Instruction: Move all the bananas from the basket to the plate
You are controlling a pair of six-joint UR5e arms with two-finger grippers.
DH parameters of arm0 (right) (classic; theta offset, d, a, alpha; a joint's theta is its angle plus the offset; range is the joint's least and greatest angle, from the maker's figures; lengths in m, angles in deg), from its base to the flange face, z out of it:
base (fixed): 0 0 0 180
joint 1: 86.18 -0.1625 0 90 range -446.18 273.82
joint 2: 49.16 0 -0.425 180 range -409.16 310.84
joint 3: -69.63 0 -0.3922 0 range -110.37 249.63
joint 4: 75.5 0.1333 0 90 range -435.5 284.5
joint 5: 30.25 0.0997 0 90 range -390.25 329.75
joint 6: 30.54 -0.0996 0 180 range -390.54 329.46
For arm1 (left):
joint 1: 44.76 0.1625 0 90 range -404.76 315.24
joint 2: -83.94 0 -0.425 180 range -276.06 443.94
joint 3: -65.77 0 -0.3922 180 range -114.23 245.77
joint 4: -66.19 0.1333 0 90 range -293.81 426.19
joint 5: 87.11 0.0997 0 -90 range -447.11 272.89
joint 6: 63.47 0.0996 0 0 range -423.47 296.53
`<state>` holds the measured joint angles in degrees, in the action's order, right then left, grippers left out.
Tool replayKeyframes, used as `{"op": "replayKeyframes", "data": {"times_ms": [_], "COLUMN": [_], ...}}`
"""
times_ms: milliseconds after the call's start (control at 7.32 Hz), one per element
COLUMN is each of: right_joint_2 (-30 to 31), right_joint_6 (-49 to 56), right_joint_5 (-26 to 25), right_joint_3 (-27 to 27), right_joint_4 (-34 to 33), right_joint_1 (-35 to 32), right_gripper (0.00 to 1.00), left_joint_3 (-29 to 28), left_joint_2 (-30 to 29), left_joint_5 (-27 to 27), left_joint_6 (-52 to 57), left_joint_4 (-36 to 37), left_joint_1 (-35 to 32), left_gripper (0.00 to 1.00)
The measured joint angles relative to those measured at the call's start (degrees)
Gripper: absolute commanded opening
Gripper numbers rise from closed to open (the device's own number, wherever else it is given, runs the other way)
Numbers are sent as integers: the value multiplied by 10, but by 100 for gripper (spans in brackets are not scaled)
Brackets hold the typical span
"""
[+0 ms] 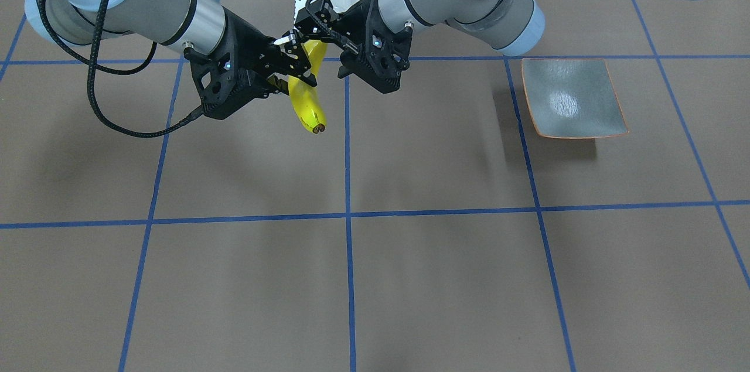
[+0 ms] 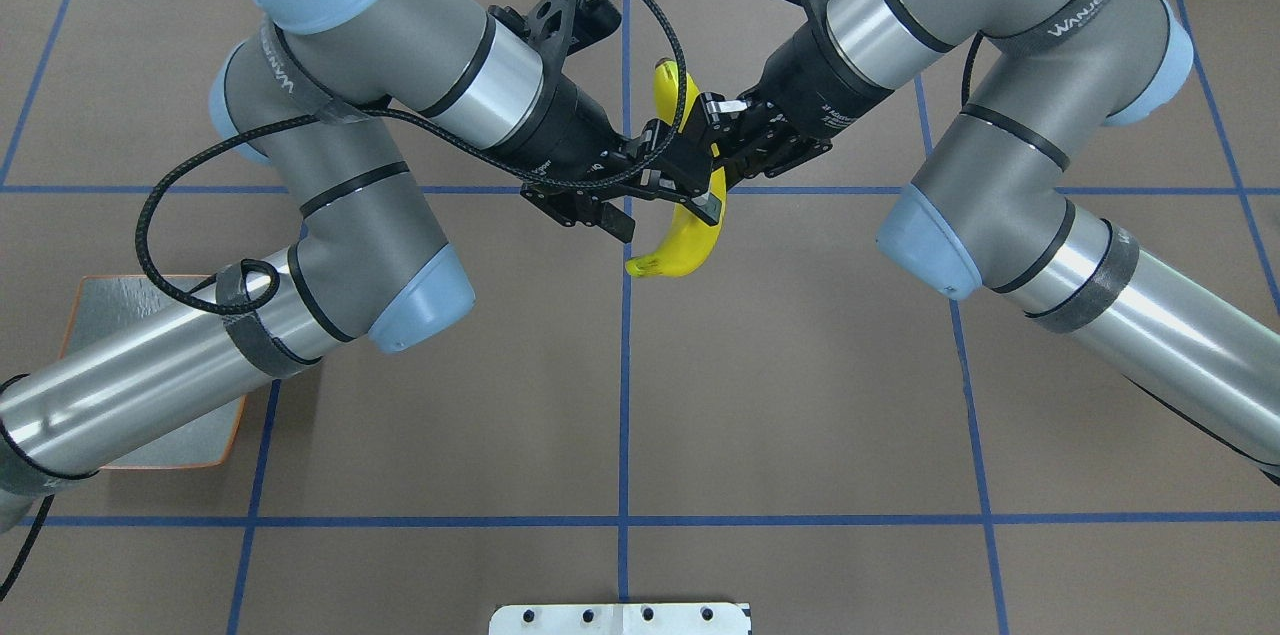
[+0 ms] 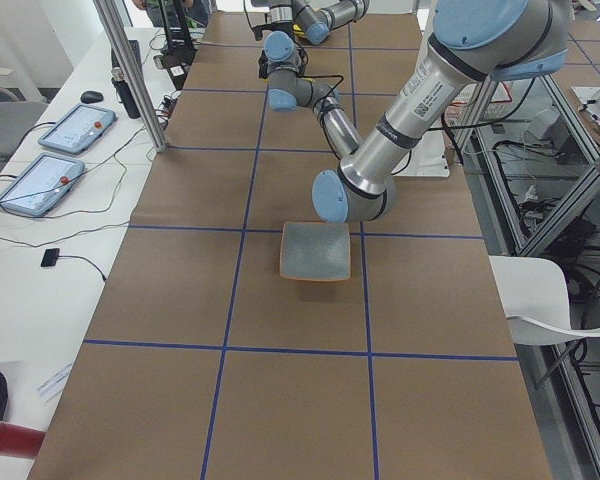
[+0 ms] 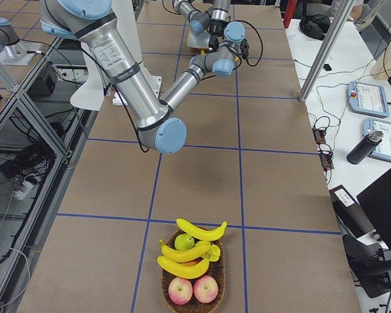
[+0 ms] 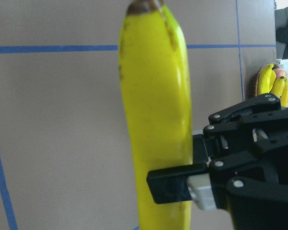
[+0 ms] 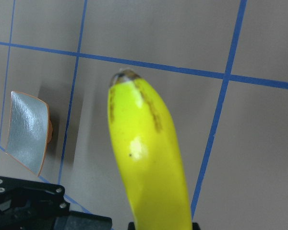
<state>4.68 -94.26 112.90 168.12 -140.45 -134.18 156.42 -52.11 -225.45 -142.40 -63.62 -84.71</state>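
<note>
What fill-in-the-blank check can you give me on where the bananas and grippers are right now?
1. The right gripper and the left gripper meet at one ___, held clear of the table.
2. The plate has ___ bananas on it.
3. The basket holds ___ bananas, along with some apples.

Missing words: banana; no; three.
</note>
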Motion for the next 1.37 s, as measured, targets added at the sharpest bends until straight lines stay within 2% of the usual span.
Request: {"op": "replayKeyframes", "data": {"times_ms": [273, 410, 1367], "right_joint_2": [0, 0, 4], "right_joint_6": [0, 0, 16], "right_joint_5": [0, 1, 1], "right_joint_3": [0, 0, 0], "right_joint_4": [0, 0, 37], "right_joint_1": [-1, -1, 0], "right_gripper": [0, 0, 0], "left_joint_3": [0, 0, 0], "left_joint_2": [0, 0, 0], "left_joint_5": [0, 0, 0], "left_joint_6": [0, 0, 0], "left_joint_4": [0, 0, 0], "left_joint_1": [7, 9, 11], "left_gripper": [83, 80, 78]}}
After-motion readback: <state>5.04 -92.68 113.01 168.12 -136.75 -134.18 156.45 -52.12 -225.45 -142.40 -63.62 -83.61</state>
